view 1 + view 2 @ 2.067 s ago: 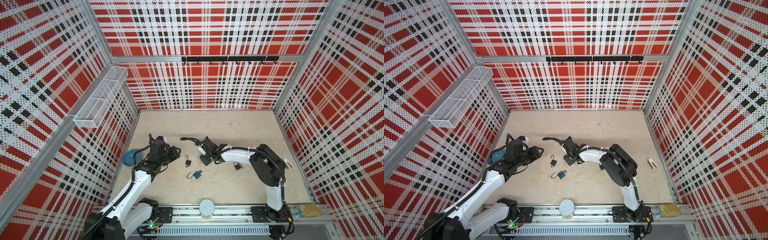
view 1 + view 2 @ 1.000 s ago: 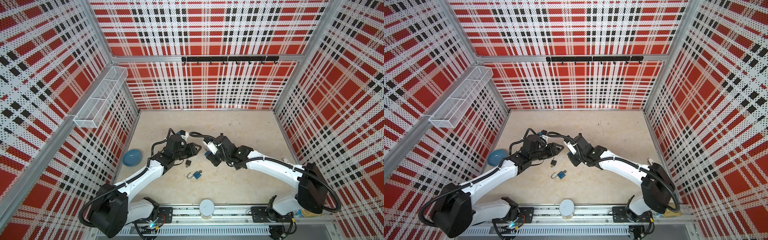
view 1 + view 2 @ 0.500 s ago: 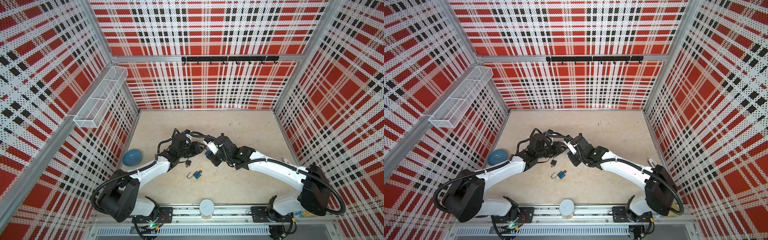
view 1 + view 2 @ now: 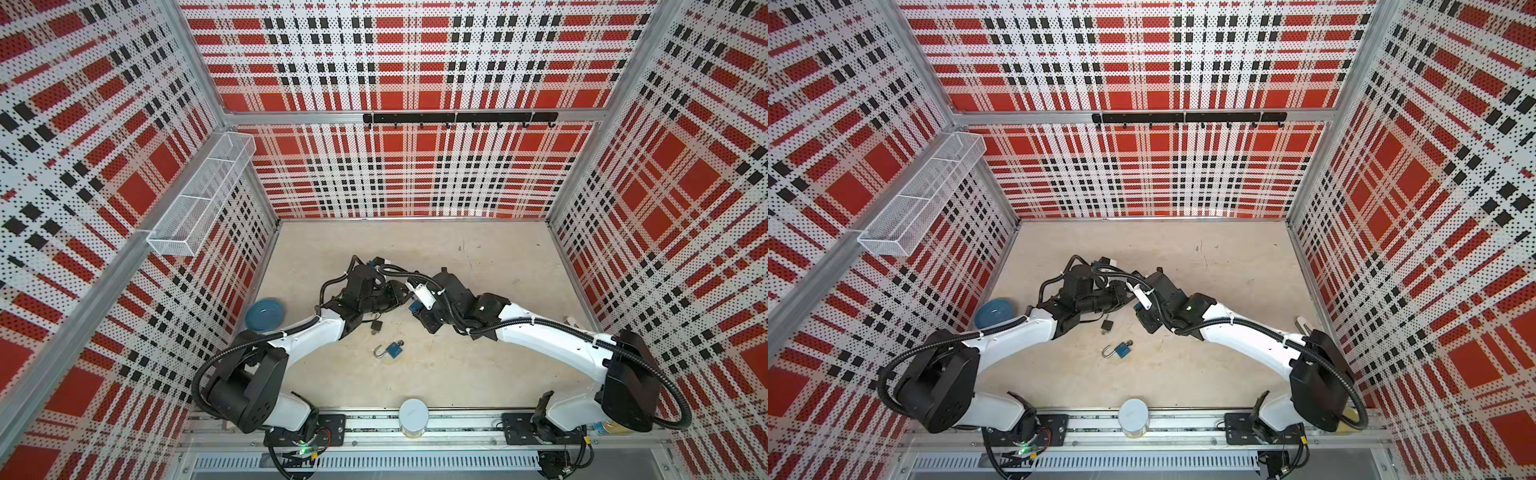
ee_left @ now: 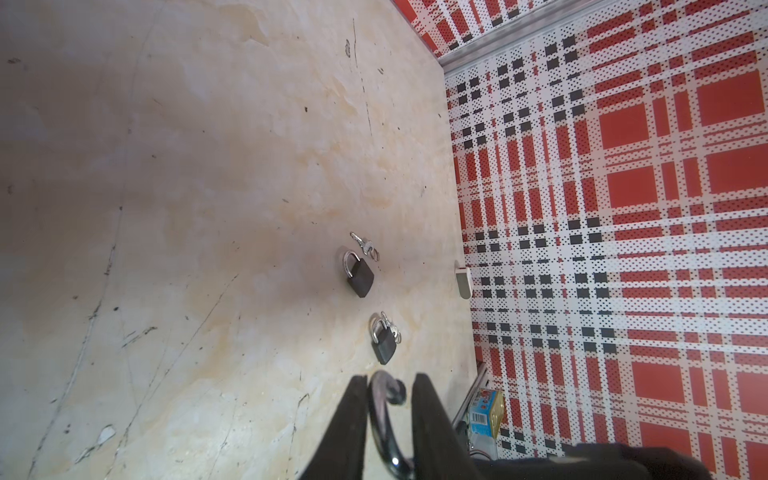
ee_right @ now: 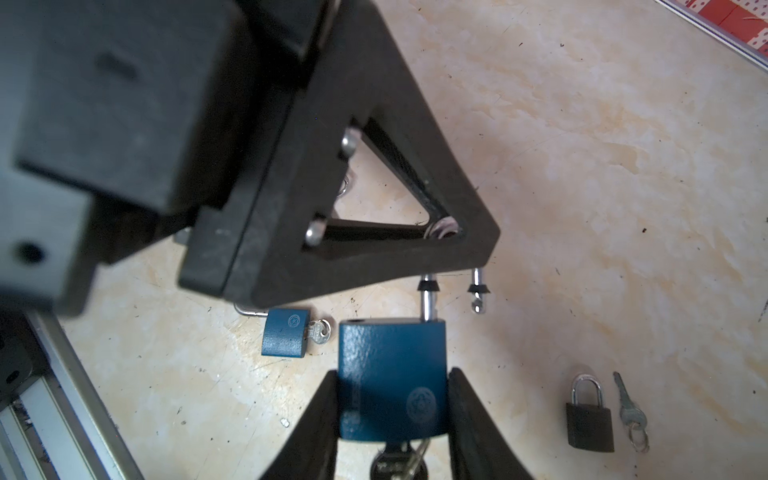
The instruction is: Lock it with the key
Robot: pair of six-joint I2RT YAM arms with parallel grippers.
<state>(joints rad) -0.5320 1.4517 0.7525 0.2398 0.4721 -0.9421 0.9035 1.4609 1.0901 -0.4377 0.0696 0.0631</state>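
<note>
Beige tabletop (image 4: pixel 457 374) around you carries a second blue lock (image 4: pixel 390 350), shackle open, and a small black padlock (image 4: pixel 375 328), both near the arms. Your right gripper (image 6: pixel 392 374) clamps the blue padlock (image 6: pixel 390 349) by its body near mid-table, key (image 6: pixel 388 461) in its underside. Your left gripper (image 5: pixel 390 378) straddles the raised, unlatched shackle (image 5: pixel 380 399), its jaws narrow: one finger touches the steel, a slight gap shows at the other.
</note>
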